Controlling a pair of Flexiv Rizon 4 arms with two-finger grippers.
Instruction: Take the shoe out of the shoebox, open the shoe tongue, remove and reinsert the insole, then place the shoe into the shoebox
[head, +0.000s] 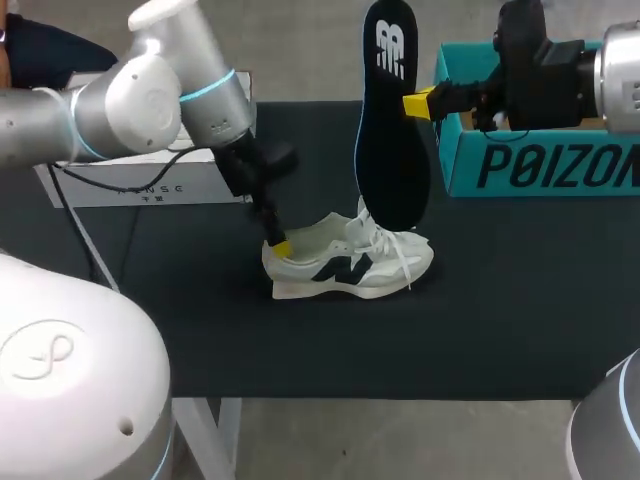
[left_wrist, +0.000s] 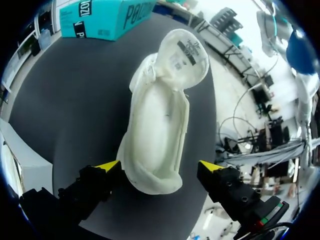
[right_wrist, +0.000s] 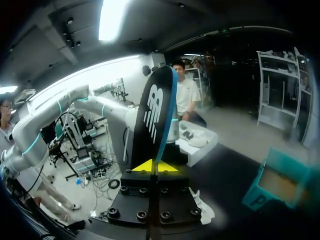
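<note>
Head view, shoe: stands on its sole on the dark table, near the middle, tongue pulled open.
Head view, left gripper: comes in from the left and sits at the shoe's heel; only one yellow tip shows.
Head view, insole: dark, upright in the air, its lower end over the shoe's opening.
Head view, right gripper: clamped on the insole's edge, near its upper half.
Head view, shoebox: teal, at the table's far right, behind the right gripper.
Head view, white box: far left of the table, behind the left arm.
Left wrist view, left gripper: fingers spread wide, not gripping; the heel sits between them. One tip is against the heel, the other apart from it.
Left wrist view, shoe: stretches ahead of the fingers, bare footbed showing.
Left wrist view, shoebox: well beyond the toe.
Right wrist view, right gripper: yellow tips closed together on the insole, which rises straight ahead of them.
Right wrist view, shoebox: beside the gripper, on the table.
</note>
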